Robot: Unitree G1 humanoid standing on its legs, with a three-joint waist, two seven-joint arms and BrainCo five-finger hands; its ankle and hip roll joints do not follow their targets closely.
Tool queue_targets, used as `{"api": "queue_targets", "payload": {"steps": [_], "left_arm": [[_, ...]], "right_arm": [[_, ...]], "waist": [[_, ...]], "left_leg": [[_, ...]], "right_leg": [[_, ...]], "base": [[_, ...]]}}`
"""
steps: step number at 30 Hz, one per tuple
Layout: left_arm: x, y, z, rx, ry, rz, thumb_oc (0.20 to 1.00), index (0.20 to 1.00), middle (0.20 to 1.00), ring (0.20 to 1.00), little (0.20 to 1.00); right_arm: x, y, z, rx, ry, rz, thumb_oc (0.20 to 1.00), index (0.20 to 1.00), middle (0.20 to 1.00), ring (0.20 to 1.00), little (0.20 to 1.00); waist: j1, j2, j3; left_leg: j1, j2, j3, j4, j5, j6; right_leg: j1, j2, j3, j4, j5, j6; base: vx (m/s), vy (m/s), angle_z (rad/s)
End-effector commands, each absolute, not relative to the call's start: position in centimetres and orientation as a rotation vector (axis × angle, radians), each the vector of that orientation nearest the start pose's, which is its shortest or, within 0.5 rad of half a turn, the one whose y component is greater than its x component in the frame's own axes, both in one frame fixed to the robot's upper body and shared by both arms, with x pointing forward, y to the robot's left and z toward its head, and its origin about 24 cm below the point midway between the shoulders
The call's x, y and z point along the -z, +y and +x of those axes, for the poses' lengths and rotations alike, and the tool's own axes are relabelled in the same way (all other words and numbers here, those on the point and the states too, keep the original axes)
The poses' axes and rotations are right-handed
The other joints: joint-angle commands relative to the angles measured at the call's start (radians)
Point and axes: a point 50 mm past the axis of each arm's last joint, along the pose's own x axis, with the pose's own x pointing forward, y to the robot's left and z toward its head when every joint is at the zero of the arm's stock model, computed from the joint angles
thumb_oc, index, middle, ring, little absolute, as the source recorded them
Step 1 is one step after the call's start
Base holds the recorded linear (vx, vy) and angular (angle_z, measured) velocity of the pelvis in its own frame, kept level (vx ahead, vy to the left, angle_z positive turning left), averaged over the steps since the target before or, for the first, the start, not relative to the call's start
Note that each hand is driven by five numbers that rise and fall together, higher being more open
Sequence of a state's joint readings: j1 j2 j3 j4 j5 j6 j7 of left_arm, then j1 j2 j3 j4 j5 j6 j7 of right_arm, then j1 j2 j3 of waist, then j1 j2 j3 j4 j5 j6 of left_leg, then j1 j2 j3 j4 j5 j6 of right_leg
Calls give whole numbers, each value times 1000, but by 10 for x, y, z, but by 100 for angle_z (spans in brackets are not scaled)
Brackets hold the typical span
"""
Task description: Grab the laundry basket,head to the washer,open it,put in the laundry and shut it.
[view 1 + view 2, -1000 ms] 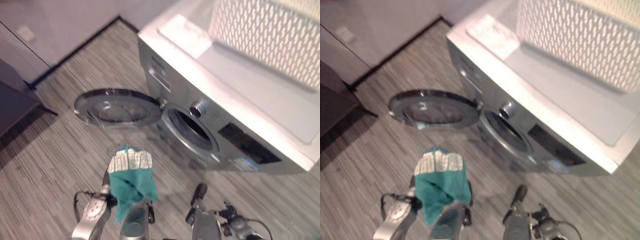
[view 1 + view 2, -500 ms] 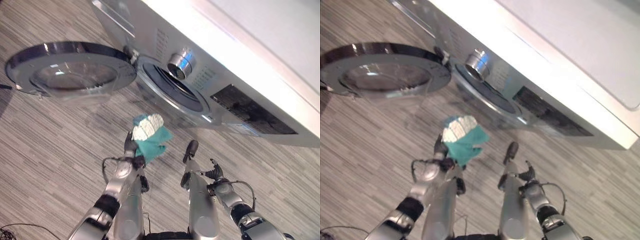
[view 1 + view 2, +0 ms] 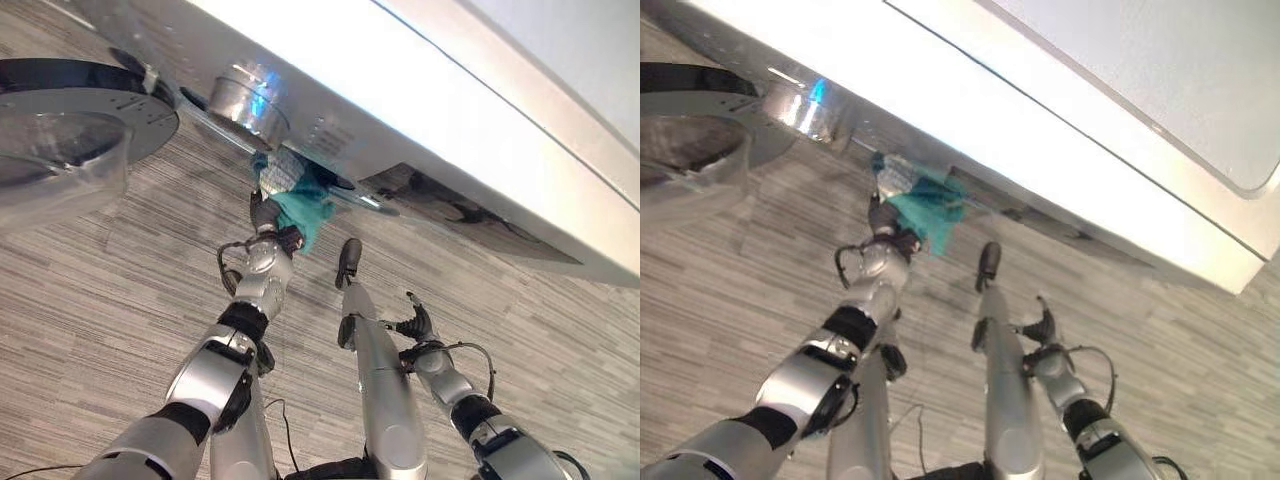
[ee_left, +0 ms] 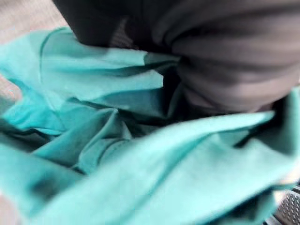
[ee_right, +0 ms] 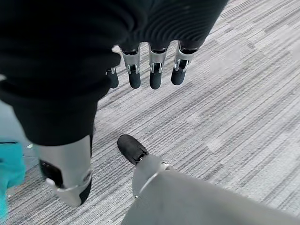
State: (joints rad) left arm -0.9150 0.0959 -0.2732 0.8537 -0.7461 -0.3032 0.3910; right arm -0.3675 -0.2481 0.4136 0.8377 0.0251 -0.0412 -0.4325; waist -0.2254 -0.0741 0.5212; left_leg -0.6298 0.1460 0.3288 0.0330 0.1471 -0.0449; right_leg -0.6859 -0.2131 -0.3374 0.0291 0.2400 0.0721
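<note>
The left hand [image 3: 264,215] gripped the teal cloth [image 3: 300,205] in a bunch at the washer [image 3: 420,130] opening, beside the open door [image 3: 70,110]. The cloth looked light, limp and prone to snagging. The right hand [image 5: 150,70] hung low, fingers straight.

Grey striped wood-look floor [image 3: 90,300] w/ bright glare.

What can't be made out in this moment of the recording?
- Left robot hand: its fingers are buried in the teal cloth in the eye views and the left wrist view.
- Washer drum opening: hidden behind the cloth and the washer's overhanging front.
- Washer door: cut off by the edge of the eye views.
- Right robot hand: its thumb is hidden behind the dark cover.
</note>
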Motion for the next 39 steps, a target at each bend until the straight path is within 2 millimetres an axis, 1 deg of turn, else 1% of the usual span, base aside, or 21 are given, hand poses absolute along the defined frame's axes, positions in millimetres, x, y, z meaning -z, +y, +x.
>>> {"api": "queue_targets", "payload": {"steps": [1,2,3,6,7,8,12,13,18,19,22,23,24,25,26,28,30,32,36,38,39], "left_arm": [[-160,109,395,-188,-234,-490,200,200,200,200,200],[-172,113,397,-203,-265,-507,200,200,200,200,200],[-194,117,400,-209,-331,-515,200,200,200,200,200],[-228,128,401,-237,-438,-545,200,200,200,200,200],[-229,128,401,-238,-440,-546,200,200,200,200,200],[-252,140,399,-276,-523,-610,200,200,200,200,200],[-288,155,392,-300,-645,-721,200,200,200,200,200],[-305,157,391,-291,-679,-731,200,200,200,200,200],[-334,151,398,-238,-641,-746,200,200,200,200,200],[-349,148,402,-206,-598,-784,200,200,200,200,200],[-392,144,400,-106,-591,-635,200,200,200,200,200],[-406,138,397,-71,-615,-575,200,200,200,200,200],[-408,138,396,-68,-616,-573,200,200,200,200,200],[-424,127,388,-21,-667,-511,200,200,200,200,200],[-454,92,367,122,-770,-478,200,200,200,200,200],[-482,47,326,308,-955,-450,200,200,200,200,200],[-482,20,304,388,-1041,-439,200,200,200,200,200],[-478,12,301,386,-1049,-410,200,200,200,200,200],[-469,23,317,284,-1034,-283,200,200,200,200,200],[-465,47,335,166,-990,-206,200,200,200,200,200],[-465,47,335,165,-991,-205,200,200,200,200,200]], "right_arm": [[52,-168,275,123,369,-543,1000,1000,1000,1000,1000],[49,-167,276,122,355,-539,1000,1000,1000,1000,1000],[48,-167,276,122,346,-537,1000,1000,1000,1000,1000],[48,-168,274,125,339,-529,1000,1000,1000,1000,1000],[48,-167,275,124,338,-529,1000,1000,1000,1000,1000],[51,-168,270,124,348,-519,1000,1000,1000,1000,1000],[55,-168,265,111,358,-513,1000,1000,1000,1000,1000],[57,-169,262,99,367,-518,1000,1000,1000,1000,1000],[51,-182,264,105,348,-538,1000,1000,1000,1000,1000],[45,-190,268,118,333,-550,1000,1000,1000,1000,1000],[27,-206,280,133,289,-577,1000,1000,1000,1000,1000],[24,-211,280,138,281,-584,1000,1000,1000,1000,1000],[23,-211,281,139,279,-581,1000,1000,1000,1000,1000],[20,-218,280,154,273,-590,1000,1000,1000,1000,1000],[15,-227,277,187,264,-581,1000,1000,1000,1000,1000],[14,-233,271,209,253,-581,1000,1000,1000,1000,1000],[14,-236,264,218,248,-581,1000,1000,1000,1000,1000],[16,-237,261,216,253,-584,1000,1000,1000,1000,1000],[21,-238,255,194,267,-597,1000,1000,1000,1000,1000],[24,-239,252,185,278,-596,1000,1000,1000,1000,1000],[24,-239,252,184,277,-597,1000,1000,1000,1000,1000]], "waist": [[5,-25,-55],[-2,-31,-57],[-15,-40,-65],[-33,-51,-73],[-34,-52,-73],[-45,-57,-78],[-62,-69,-82],[-73,-70,-85],[-99,-63,-89],[-114,-55,-98],[-132,-34,-99],[-135,-27,-98],[-133,-27,-94],[-136,-16,-97],[-135,1,-94],[-140,15,-92],[-140,15,-93],[-140,14,-97],[-152,12,-107],[-150,17,-104],[-152,18,-106]], "left_leg": [[-101,38,-75,132,-157,-47],[-105,41,-73,132,-159,-48],[-111,48,-67,135,-162,-50],[-117,60,-56,140,-168,-52],[-118,60,-55,140,-168,-52],[-118,66,-48,141,-173,-54],[-113,78,-33,151,-183,-57],[-113,84,-27,155,-187,-58],[-103,92,-11,163,-194,-61],[-97,95,-5,168,-197,-62],[-86,99,7,175,-200,-62],[-83,99,8,177,-200,-61],[-83,99,7,178,-200,-61],[-80,99,8,178,-200,-60],[-81,96,5,178,-196,-61],[-81,93,6,175,-194,-60],[-86,92,5,178,-198,-58],[-94,93,4,182,-199,-58],[-113,102,2,189,-203,-60],[-135,114,-3,201,-203,-61],[-139,115,-4,204,-204,-61]], "right_leg": [[-85,-57,24,182,-205,68],[-95,-52,27,183,-203,70],[-104,-44,29,179,-197,74],[-119,-35,30,174,-187,82],[-120,-35,31,174,-186,82],[-128,-29,30,170,-182,86],[-142,-17,41,168,-176,88],[-148,-13,46,168,-175,89],[-157,-5,66,176,-178,84],[-157,-1,75,178,-178,85],[-158,5,88,184,-179,84],[-158,6,89,187,-181,84],[-158,6,89,188,-181,84],[-157,5,88,190,-183,84],[-157,4,87,195,-188,82],[-160,5,88,198,-192,80],[-167,7,91,201,-195,76],[-176,10,94,204,-197,72],[-203,22,105,215,-205,62],[-225,30,113,234,-218,54],[-228,30,113,237,-219,53]], "base": [[22,-37,-7],[24,-33,-9],[34,-48,-10],[33,-44,-14],[40,-35,-23],[39,-28,-17],[40,-26,-16],[33,-39,-19],[23,2,-8],[28,21,3],[43,14,1],[31,-9,-7],[34,-19,-12],[51,-42,-12],[69,-62,-6],[54,-58,3],[27,-34,11],[21,-43,12],[21,-55,0],[16,-58,-2],[5,-101,-3]]}}
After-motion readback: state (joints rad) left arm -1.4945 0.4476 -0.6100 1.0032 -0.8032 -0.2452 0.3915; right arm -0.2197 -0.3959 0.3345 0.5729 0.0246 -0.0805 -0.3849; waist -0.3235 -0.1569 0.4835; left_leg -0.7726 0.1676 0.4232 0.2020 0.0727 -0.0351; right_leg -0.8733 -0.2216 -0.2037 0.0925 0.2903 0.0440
